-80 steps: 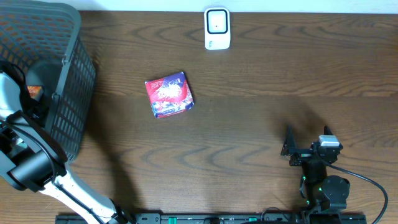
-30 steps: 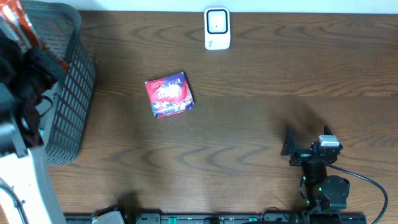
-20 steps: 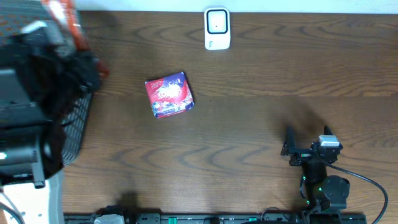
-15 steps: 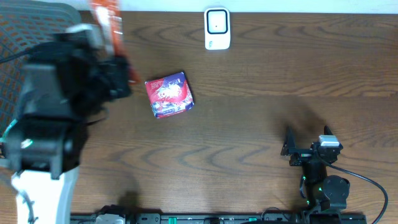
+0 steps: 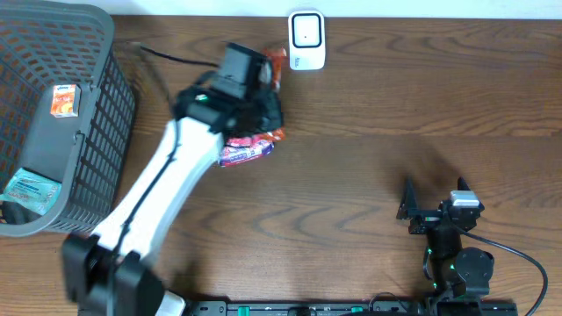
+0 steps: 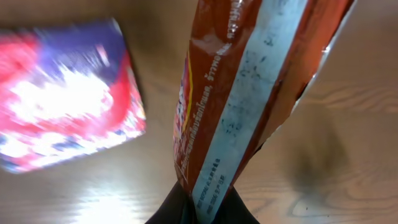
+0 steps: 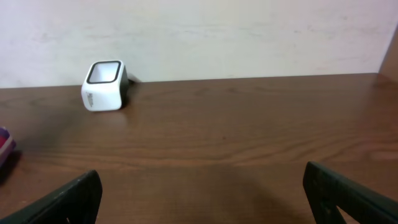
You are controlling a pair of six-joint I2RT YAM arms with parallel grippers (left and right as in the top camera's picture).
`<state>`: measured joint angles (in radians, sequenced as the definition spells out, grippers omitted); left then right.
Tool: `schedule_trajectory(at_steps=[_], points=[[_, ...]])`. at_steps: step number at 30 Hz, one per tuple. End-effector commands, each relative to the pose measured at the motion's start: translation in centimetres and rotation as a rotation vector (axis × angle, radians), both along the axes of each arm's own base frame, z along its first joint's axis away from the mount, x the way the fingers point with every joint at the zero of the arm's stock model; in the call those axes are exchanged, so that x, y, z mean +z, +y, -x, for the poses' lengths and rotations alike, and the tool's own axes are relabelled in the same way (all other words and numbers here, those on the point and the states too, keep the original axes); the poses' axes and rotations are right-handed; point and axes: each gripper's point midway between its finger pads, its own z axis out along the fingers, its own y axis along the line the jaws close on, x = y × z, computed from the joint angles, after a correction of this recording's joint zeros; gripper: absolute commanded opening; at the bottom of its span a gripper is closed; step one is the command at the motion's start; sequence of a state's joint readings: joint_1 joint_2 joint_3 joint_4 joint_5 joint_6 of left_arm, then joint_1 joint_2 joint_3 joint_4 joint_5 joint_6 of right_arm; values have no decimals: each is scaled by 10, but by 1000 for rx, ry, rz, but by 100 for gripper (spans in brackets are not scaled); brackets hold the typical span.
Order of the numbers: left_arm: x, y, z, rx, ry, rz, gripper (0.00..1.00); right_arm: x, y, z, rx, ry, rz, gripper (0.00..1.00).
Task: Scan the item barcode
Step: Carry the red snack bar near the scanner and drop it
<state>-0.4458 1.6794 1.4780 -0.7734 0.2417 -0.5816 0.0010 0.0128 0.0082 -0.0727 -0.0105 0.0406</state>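
My left gripper (image 5: 266, 110) is shut on the bottom edge of an orange-red snack packet (image 6: 249, 93) with a pale blue back strip. It holds the packet above the table, just left of and below the white scanner (image 5: 306, 39). The packet's top corner (image 5: 277, 60) shows beside the scanner. In the left wrist view the black jaws (image 6: 202, 205) pinch the packet's seam. My right gripper (image 5: 435, 195) rests open at the lower right with nothing between its fingers (image 7: 62, 199); the scanner (image 7: 104, 85) stands far ahead of it.
A red and purple packet (image 5: 246, 151) lies on the table partly under my left arm, also seen blurred to the left of the held packet (image 6: 62, 124). A dark mesh basket (image 5: 105, 53) at the far left holds a small orange box (image 5: 66, 98) and a light blue packet (image 5: 26, 189).
My left arm has lifted out of the basket and swung right across the table with the orange-red packet, ending over the red and purple packet. The right arm has not moved.
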Motion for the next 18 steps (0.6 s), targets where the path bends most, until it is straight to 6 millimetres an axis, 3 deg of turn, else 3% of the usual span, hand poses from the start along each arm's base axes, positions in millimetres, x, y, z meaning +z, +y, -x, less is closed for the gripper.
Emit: schedule_trajectory(at_steps=[1,6,7,11,13,18], points=[[-35,-19,7,36,109,-12,7,-2,-3,0,-11,4,9,99],[-80,-29,13,10,171,-118,8,-2,-3,0,-12,4,9,99],[-86,-29,13,11,176,-137,17,-2,-3,0,-12,4,9,99],[-89,-28,12,11,182,-139,82,-2,-3,0,-12,4,9,99],[-80,-27,8,2,163,-127,100,-2,-3,0,-12,4,9,99],[-32,-13,-7,-30,47,-97,98,-2,-3,0,-11,4,9,99]])
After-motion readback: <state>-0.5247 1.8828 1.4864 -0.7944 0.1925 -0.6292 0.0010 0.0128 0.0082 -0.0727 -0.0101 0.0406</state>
